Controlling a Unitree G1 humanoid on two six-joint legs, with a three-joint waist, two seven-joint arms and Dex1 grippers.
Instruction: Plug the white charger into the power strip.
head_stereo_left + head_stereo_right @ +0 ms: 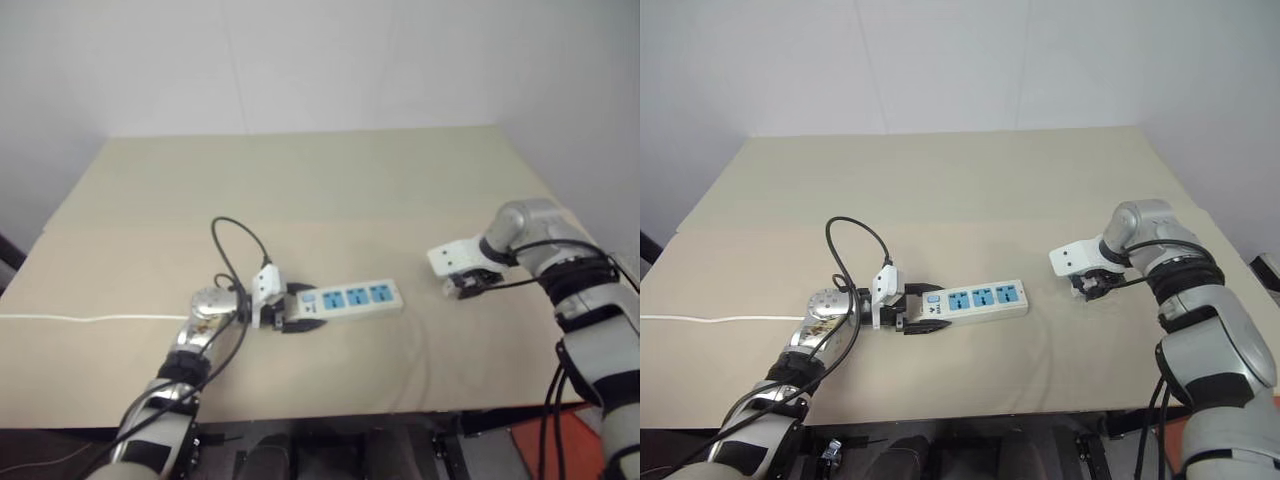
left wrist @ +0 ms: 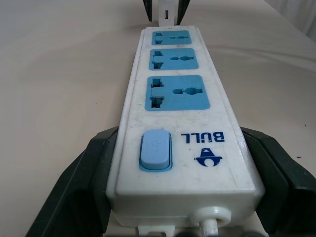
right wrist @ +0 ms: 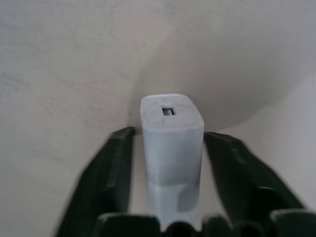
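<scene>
1. The beige table [image 1: 940,190] is carrying everything; most of its top is lying bare, so nothing is standing between the two arms.
2. The power strip [image 1: 975,300] is lying flat near the front middle of the table, its three blue socket panels facing up. The left gripper [image 1: 923,313] is sitting clamped on the strip's switch end, one black finger [image 2: 84,182] against each long side, pinning it to the table.
3. The strip's thin white cord [image 1: 90,319] is trailing off toward the robot's left edge, well clear of the sockets.
4. A black cable [image 1: 855,245] is looping up over the left wrist, behind the strip and not over the sockets.
5. The right gripper [image 1: 1092,285] is pointing steeply down at the table, well apart from the strip on its right.
6. The white charger [image 3: 172,148] is standing upright between the right fingers [image 3: 111,173], its USB slot facing the wrist camera. Narrow gaps are showing on both sides, so the jaws look not yet tight on it.
7. Handling judgement: the charger looks light, rigid and smooth-sided, likely slippery; gripping its two flat side faces low on the body should be keeping it square for pushing in.
</scene>
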